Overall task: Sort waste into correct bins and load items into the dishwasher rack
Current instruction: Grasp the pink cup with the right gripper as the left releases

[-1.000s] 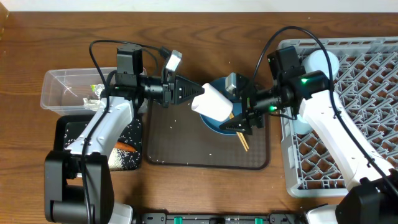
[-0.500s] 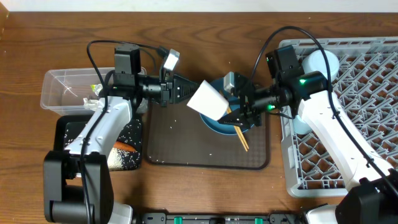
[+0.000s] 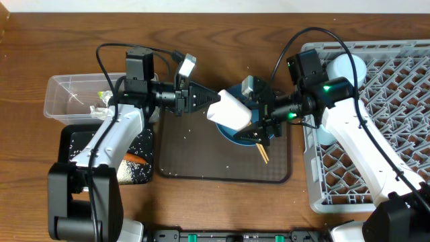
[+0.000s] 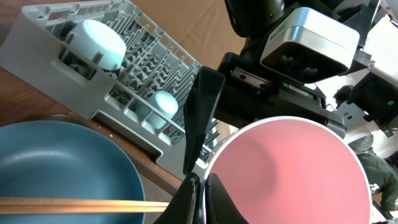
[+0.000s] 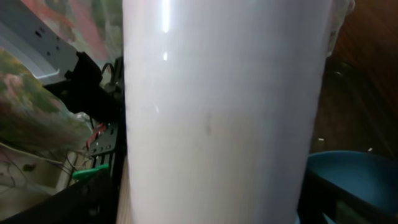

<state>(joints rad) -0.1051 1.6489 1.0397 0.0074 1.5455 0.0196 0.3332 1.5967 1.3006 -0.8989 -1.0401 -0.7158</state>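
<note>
Pink cup (image 3: 228,109) tips back toward right gripper (image 3: 258,132); left gripper (image 3: 209,100) pinches its rim. Right's grip: wide open, not holding yet. Handover looks unfinished.

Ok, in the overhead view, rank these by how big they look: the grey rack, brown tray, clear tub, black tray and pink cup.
1. grey rack, though the frame cuts it off
2. brown tray
3. clear tub and black tray look alike; the left arm covers part of the black tray
4. pink cup
</note>
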